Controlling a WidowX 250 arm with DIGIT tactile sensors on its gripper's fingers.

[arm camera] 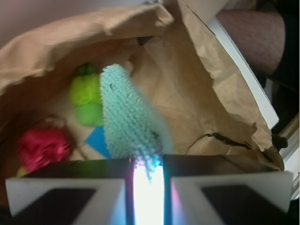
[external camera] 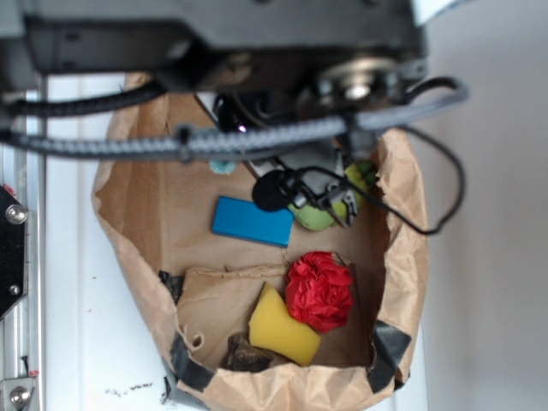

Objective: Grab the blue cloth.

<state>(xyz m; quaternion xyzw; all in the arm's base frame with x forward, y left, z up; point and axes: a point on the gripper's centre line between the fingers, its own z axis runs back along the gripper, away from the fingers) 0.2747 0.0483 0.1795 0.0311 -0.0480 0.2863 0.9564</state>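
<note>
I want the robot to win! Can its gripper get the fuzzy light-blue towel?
Probably yes, it looks caught already. In the wrist view the fuzzy teal-blue towel hangs pinched in the gripper, lifted above the brown paper bag, nothing blocking.

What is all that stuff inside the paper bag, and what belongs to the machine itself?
Brown paper bag: one, crumpled, taped at its corners, holding everything else.
Soft teal-blue terry cloth: one, hanging from the gripper in the wrist view; only a small teal bit shows under the arm in the exterior view.
Smooth bright-blue rectangular block: one, on the bag floor near the middle.
Lime-green fuzzy object: one, right of the blue block, partly behind cables.
Red crumpled ball: one, nearer the bag's front edge.
Yellow wedge-shaped piece: one, left of the red ball.
Dark object: one, by the yellow piece; too unclear to name.
Gripper: one, white fingers shut on the cloth's end.
Arm with black cables: across the top of the exterior view.
</note>
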